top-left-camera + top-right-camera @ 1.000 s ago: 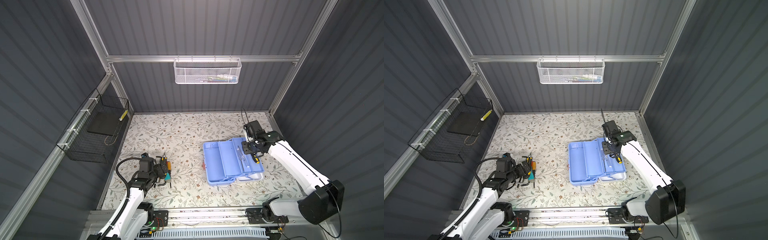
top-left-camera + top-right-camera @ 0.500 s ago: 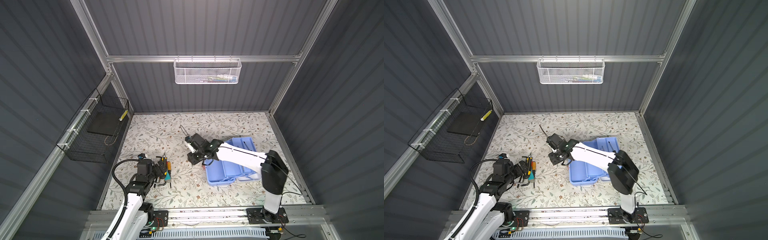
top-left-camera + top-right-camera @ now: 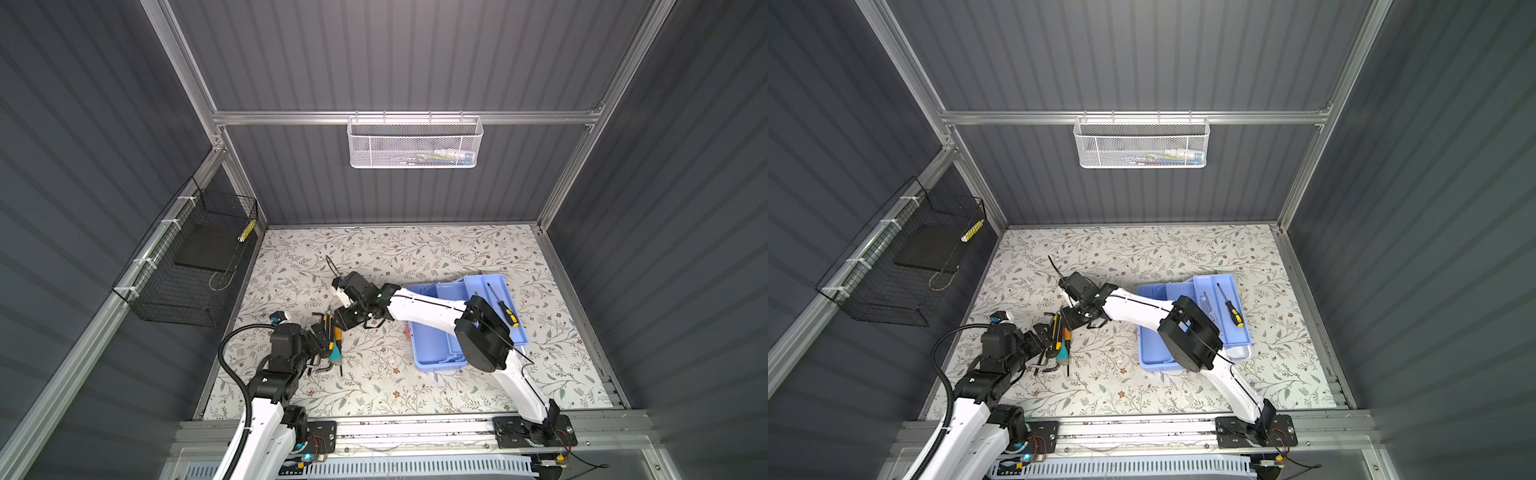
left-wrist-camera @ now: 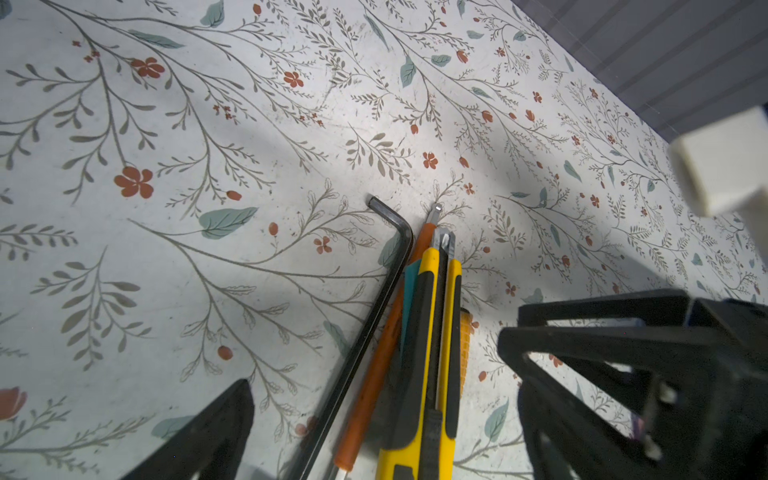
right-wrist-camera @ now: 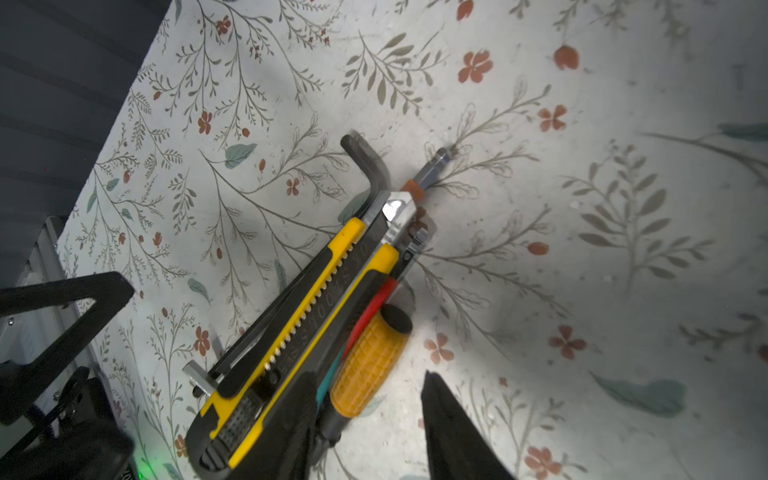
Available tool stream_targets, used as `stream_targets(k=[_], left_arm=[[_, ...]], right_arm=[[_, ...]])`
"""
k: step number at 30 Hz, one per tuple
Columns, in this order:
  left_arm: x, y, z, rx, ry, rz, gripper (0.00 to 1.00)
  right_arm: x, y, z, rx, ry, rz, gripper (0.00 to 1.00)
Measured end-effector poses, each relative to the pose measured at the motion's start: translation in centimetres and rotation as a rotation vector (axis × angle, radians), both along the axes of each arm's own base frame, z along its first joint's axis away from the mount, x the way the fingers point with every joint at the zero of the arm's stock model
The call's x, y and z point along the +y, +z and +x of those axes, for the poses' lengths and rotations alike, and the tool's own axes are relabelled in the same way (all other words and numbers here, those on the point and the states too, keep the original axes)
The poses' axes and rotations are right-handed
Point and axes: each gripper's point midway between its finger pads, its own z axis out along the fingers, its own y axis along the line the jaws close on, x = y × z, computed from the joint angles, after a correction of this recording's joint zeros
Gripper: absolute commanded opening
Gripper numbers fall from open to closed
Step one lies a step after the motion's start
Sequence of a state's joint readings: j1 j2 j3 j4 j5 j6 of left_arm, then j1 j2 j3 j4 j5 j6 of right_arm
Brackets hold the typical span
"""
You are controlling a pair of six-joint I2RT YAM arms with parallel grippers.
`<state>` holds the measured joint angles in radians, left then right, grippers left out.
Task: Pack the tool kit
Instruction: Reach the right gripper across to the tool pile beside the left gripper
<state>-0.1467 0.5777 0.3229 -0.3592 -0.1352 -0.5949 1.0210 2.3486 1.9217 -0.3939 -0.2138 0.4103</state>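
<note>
On the floral tabletop [image 3: 395, 257], boxed in by ribbed grey walls [image 3: 395, 62] carrying a white mesh basket [image 3: 415, 145] and a black wire basket [image 3: 187, 270], I see the light blue case [image 3: 430, 351] with its trays fanned out and a screwdriver [image 3: 505, 307] lying in the upper one. Well left of the case lies a bundle of loose tools. Its yellow utility knife [image 5: 299, 320] runs roughly alongside the case's left wall, blade end toward the case's far end. My right gripper [image 5: 368, 378] reaches across the case and hangs over the bundle, jaws partly spread astride an orange ribbed handle [image 5: 374, 345], while my left gripper [image 3: 319, 341], spread wide and empty, sits just beside the bundle on the side away from the case.
</note>
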Motion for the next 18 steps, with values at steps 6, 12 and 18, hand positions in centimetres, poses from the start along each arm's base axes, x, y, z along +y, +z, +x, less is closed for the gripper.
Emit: stream_targets(k=[6, 12, 18], left_arm=[[0.0, -0.1, 0.0, 0.005, 0.0, 0.0, 0.99], [0.0, -0.2, -0.1, 0.007, 0.0, 0.0, 0.99], [0.0, -0.3, -0.1, 0.012, 0.0, 0.001, 0.99]], right_arm=[[-0.1, -1.6, -1.3, 0.02, 0.024, -0.052, 0.43], [0.2, -1.4, -1.0, 0.003, 0.031, -0.066, 0.42], [0.7, -2.6, -1.0, -0.008, 0.036, -0.099, 0.41]])
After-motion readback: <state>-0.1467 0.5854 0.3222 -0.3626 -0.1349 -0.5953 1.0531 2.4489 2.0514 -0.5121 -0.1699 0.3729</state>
